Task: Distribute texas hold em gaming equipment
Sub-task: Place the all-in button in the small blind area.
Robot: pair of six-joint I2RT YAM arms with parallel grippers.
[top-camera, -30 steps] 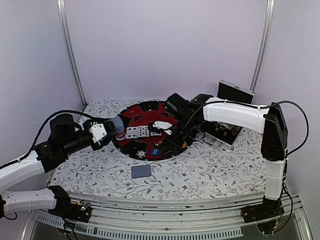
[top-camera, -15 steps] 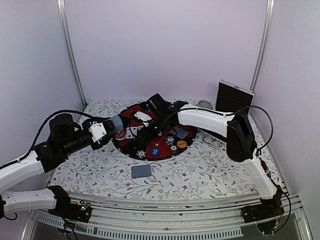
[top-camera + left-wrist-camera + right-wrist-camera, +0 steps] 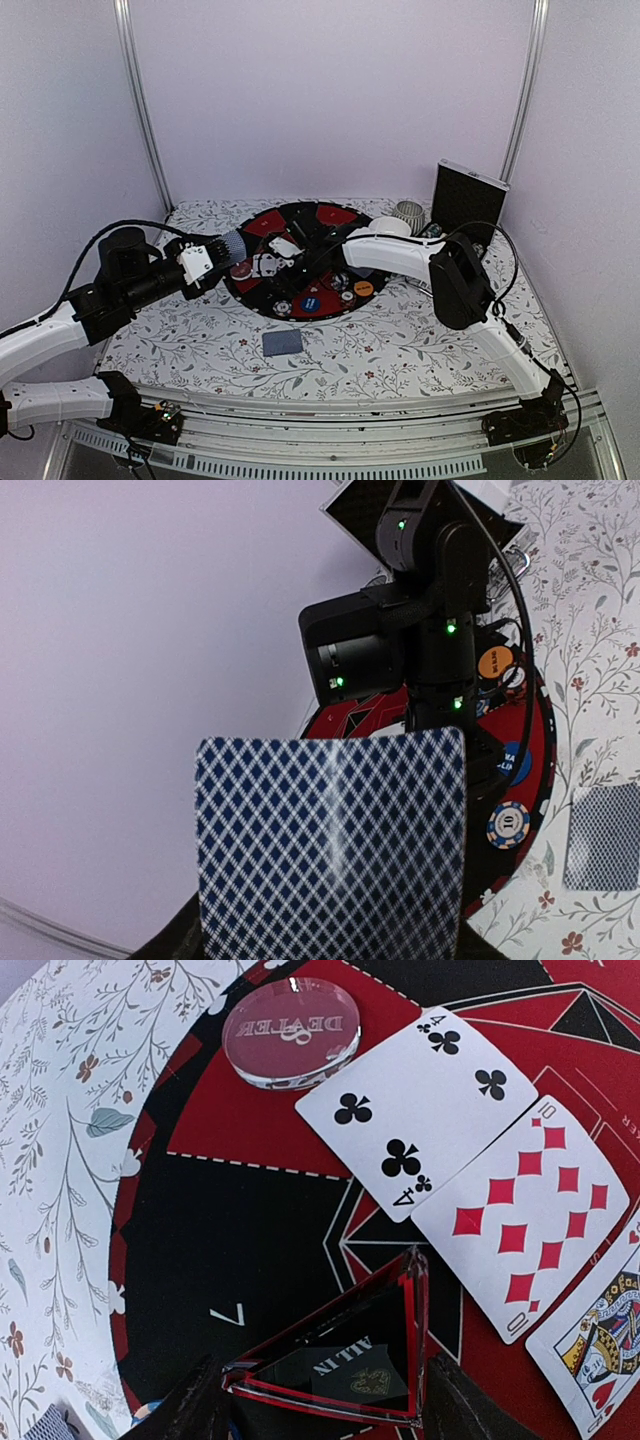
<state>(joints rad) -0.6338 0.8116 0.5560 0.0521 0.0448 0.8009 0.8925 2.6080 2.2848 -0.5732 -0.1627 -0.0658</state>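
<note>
Floral-print cloth (image 3: pixel 400 345) covers the table under a round black-and-red poker mat (image 3: pixel 330 213). My right gripper (image 3: pixel 325 1390) is clamped on the black-red triangular ALL IN marker (image 3: pixel 345 1360), whose apex points away from the wrist at the face-up four of clubs (image 3: pixel 415 1110). Black segment 7 (image 3: pixel 228 1313) lies just beside it, and I'd judge that the likely drop spot. My left gripper (image 3: pixel 222 252) pinches the blue diamond-backed card deck (image 3: pixel 330 840) at the mat's left edge.

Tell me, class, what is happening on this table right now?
A poker game is being set out. The left arm holds a blue-backed card, perhaps several, in its jaws at the left rim of the round mat. The right arm grips the triangular ALL IN marker in its jaws over the mat, near the dealer button and three face-up cards. Chips lie on the mat; another card lies face down on the cloth.
</note>
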